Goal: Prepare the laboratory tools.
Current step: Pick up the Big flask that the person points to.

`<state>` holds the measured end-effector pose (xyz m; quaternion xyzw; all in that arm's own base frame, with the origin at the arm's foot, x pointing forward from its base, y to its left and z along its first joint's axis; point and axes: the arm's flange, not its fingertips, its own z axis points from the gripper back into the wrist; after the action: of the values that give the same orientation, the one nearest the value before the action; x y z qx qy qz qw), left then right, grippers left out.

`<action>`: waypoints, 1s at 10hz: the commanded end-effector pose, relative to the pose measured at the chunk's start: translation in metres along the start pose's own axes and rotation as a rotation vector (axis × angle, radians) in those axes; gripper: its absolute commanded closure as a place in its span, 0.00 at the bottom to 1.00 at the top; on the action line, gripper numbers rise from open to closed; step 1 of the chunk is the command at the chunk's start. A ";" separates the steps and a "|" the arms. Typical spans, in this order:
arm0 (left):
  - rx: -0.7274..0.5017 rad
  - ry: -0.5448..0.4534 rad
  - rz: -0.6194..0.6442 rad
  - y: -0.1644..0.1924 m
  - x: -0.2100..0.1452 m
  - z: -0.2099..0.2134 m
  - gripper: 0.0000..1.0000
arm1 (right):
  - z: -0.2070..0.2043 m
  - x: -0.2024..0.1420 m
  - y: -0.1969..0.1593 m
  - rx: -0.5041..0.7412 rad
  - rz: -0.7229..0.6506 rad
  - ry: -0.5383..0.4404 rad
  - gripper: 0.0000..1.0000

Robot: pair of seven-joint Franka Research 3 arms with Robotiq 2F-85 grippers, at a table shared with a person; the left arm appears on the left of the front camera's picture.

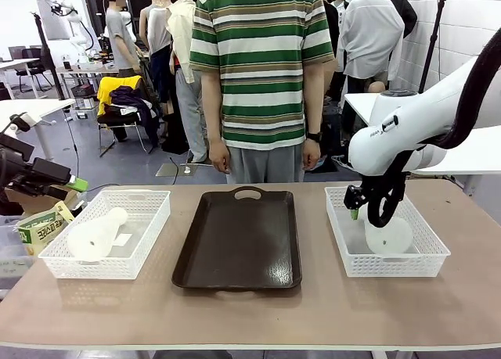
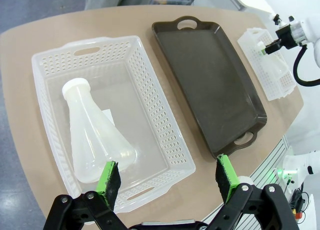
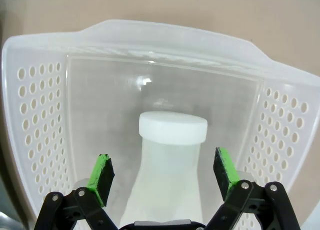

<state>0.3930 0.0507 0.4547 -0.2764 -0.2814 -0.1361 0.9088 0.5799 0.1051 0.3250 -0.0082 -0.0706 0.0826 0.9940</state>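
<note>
Now, right flask (image 3: 167, 190): lying on its side in the right basket (image 3: 40, 115).
Right fingers (image 3: 102, 172): standing open either side of its capped neck, apart from it.
Step in hand: likely reaching for that neck; centring it between the pads and gripping below the cap should be guarding against slip.
Left flask (image 2: 95, 135): lying in the left basket (image 2: 165, 135).
Left fingers (image 2: 109, 180): hovering open above it.
Tray (image 1: 239, 242): sitting between the baskets on the bench (image 1: 313, 312).

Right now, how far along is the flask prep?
Nothing looks done: the tray is bare; the left flask and right flask lie in their baskets. In hand: the right tool, open, is lined up on the right flask's neck, not gripping. The left tool hangs open short of the left flask. Left: lifting both out, probably onto the tray.
</note>
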 end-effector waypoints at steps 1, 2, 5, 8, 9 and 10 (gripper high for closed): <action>-0.021 -0.012 -0.015 0.003 -0.001 -0.001 0.00 | -0.001 0.013 0.009 -0.043 -0.021 0.024 0.00; -0.021 -0.012 -0.015 0.003 -0.001 -0.001 0.00 | 0.000 0.014 0.011 -0.058 -0.011 0.029 0.07; -0.021 -0.012 -0.015 0.003 -0.001 -0.001 0.00 | -0.001 0.018 0.011 -0.088 -0.034 0.052 0.60; -0.021 -0.012 -0.015 0.003 -0.001 -0.001 0.00 | -0.009 0.019 0.005 -0.105 -0.050 0.088 1.00; -0.021 -0.012 -0.015 0.003 -0.001 -0.001 0.00 | -0.010 0.019 0.004 -0.105 -0.053 0.092 1.00; -0.021 -0.012 -0.015 0.003 -0.001 -0.001 0.00 | -0.010 0.018 0.004 -0.101 -0.054 0.098 1.00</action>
<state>0.3930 0.0510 0.4546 -0.2763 -0.2813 -0.1358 0.9089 0.5946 0.1094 0.3262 -0.0427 -0.0378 0.0630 0.9964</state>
